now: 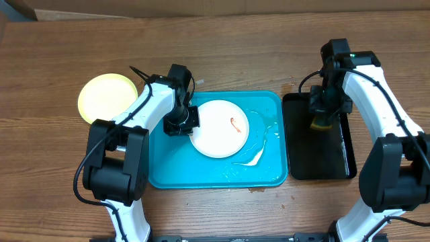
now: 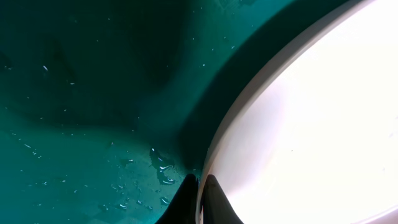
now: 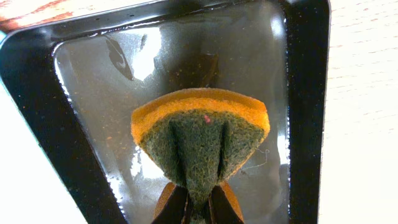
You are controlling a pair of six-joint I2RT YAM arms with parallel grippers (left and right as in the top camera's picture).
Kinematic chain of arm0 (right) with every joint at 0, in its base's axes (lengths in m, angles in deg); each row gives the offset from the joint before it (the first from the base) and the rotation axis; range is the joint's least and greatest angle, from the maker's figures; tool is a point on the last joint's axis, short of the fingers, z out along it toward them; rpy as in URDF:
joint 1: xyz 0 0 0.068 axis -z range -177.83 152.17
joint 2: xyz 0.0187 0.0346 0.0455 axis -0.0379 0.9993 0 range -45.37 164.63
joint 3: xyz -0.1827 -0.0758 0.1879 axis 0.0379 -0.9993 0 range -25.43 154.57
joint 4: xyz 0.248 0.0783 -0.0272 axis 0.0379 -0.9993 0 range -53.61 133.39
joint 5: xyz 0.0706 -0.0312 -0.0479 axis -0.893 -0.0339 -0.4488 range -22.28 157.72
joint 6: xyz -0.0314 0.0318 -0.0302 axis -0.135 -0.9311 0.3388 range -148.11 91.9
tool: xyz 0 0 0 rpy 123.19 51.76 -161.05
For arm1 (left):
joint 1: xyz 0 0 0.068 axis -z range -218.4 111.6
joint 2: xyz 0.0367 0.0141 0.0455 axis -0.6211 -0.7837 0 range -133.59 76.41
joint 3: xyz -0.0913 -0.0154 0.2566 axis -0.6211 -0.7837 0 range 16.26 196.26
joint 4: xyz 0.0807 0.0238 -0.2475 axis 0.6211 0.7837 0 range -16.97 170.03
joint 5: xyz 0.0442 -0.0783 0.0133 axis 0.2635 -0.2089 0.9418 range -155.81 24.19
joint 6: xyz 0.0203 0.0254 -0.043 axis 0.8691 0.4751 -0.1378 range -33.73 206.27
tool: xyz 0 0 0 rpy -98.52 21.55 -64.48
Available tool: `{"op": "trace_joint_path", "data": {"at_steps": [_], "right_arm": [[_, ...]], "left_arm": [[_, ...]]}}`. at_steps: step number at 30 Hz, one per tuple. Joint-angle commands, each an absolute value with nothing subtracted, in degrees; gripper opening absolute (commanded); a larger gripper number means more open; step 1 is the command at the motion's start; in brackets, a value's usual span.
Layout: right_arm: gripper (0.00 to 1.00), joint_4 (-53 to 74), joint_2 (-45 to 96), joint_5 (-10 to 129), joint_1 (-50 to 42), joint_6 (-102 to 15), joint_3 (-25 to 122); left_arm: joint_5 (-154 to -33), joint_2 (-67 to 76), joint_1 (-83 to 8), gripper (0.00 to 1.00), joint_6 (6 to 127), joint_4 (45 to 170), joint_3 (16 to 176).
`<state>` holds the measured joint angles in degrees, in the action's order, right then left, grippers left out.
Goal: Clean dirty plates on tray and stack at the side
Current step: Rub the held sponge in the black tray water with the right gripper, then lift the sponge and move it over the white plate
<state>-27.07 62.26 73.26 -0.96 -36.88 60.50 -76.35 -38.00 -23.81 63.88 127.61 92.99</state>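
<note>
Plate [image 1: 218, 128], white and smeared, is lying in the wet turquoise tray [image 1: 269, 176]; rigid, slippery, best pinched at its rim. Left hand [image 2: 200, 198] is clamping that left rim. Right hand [image 3: 198, 205] is gripping a sponge [image 3: 200, 140] over the black tray [image 3: 306, 93].

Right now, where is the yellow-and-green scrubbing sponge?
The sponge is pinched in the right gripper over the narrow black tray, right of the turquoise tray in the overhead view.

Bare wood lies behind the tray [image 1: 161, 176]; the yellow plate [image 1: 106, 98] and black tray [image 1: 294, 165] flank it.
</note>
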Motion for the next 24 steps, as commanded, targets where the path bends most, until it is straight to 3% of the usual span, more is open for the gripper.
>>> {"op": "trace_joint_path", "data": {"at_steps": [1,6,12,15,19,22,24], "right_arm": [[0.04,-26.6,61.5,71.3,-1.6,-36.1,62.0],[0.04,-27.2,61.5,70.6,-1.8,-38.0,62.0],[0.04,-24.6,61.5,76.8,-1.6,-48.1,62.0],[0.04,-24.6,61.5,67.5,-1.9,-40.2,62.0],[0.04,-24.9,61.5,69.4,-1.9,-45.0,62.0],[0.04,-24.9,61.5,66.4,-2.4,-39.0,62.1],[0.04,-25.5,61.5,69.0,-2.4,-43.1,62.1]], "left_arm": [[-75.9,-38.6,-24.1,0.04,63.6,127.2,92.9],[-75.9,-38.6,-24.1,0.04,63.6,127.2,92.9],[-75.9,-38.6,-24.1,0.05,64.5,127.2,92.9],[-75.9,-38.6,-24.1,0.05,64.5,127.2,92.9],[-75.9,-38.6,-24.1,0.05,64.5,127.2,92.9],[-75.9,-38.6,-24.1,0.05,64.5,127.0,92.9],[-75.9,-38.6,-24.1,0.04,64.5,127.0,92.9]]}}
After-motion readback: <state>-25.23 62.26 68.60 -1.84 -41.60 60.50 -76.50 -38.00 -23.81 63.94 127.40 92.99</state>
